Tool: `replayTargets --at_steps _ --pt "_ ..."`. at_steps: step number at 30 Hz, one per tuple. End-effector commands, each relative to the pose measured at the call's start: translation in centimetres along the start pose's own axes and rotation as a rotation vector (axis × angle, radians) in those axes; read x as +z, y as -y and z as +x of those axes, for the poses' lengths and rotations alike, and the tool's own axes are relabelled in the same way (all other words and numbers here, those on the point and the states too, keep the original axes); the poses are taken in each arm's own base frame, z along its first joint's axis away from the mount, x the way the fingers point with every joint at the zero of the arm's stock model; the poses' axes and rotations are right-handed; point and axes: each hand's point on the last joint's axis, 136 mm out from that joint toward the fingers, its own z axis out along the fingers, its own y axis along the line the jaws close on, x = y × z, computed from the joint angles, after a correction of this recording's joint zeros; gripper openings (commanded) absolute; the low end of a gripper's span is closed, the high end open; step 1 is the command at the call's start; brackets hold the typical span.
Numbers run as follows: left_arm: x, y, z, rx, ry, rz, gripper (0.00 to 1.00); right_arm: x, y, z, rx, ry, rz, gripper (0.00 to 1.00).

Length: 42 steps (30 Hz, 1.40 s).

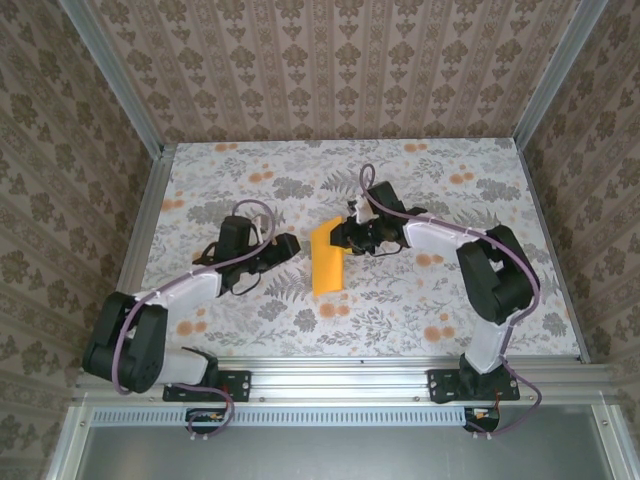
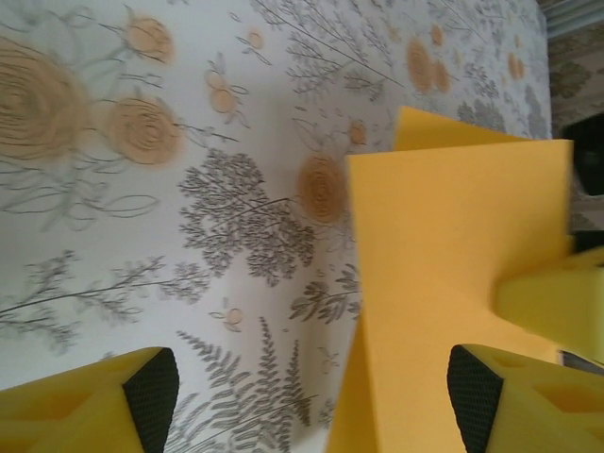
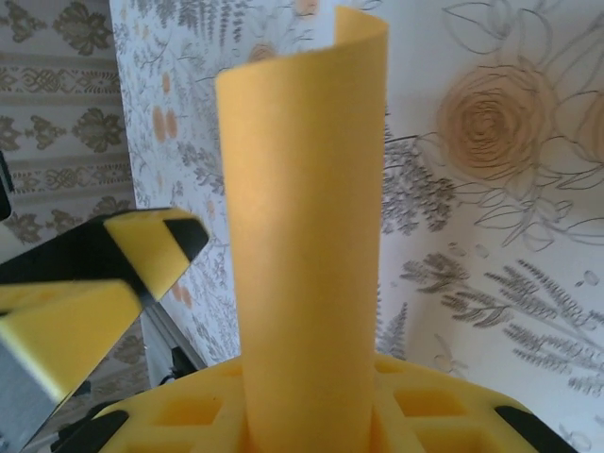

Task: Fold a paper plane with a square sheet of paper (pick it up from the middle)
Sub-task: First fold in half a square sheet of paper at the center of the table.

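The folded square sheet of paper [image 1: 327,262] is raised above mid-table, its far right edge curled up. The right gripper [image 1: 352,236] straddles that edge, but I cannot tell whether it is clamped. The left gripper [image 1: 284,246] is just left of the sheet, jaws apart. Bare tablecloth [image 1: 400,310] lies near and far.

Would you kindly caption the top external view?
Left gripper and right gripper flank the orange-yellow paper above the floral tablecloth.

Bright even light, soft shadows.
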Motion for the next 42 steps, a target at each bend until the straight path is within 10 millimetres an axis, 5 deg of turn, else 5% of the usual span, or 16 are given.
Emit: replayTargets --at_steps 1,13,36,42 --pt "1.1 2.0 0.2 -0.004 -0.025 0.078 0.76 1.1 1.4 0.2 0.060 -0.036 -0.041 0.30" --pt "4.4 2.0 3.3 -0.020 -0.140 0.073 0.69 1.9 7.3 0.5 0.126 -0.041 0.089 0.32" --pt "5.8 3.2 7.5 -0.181 -0.308 0.249 0.77 1.0 4.9 -0.8 0.205 -0.008 -0.117 0.43" --pt "5.9 3.7 7.2 -0.187 -0.298 0.274 0.66 0.9 5.0 -0.9 0.221 -0.004 -0.136 0.43"
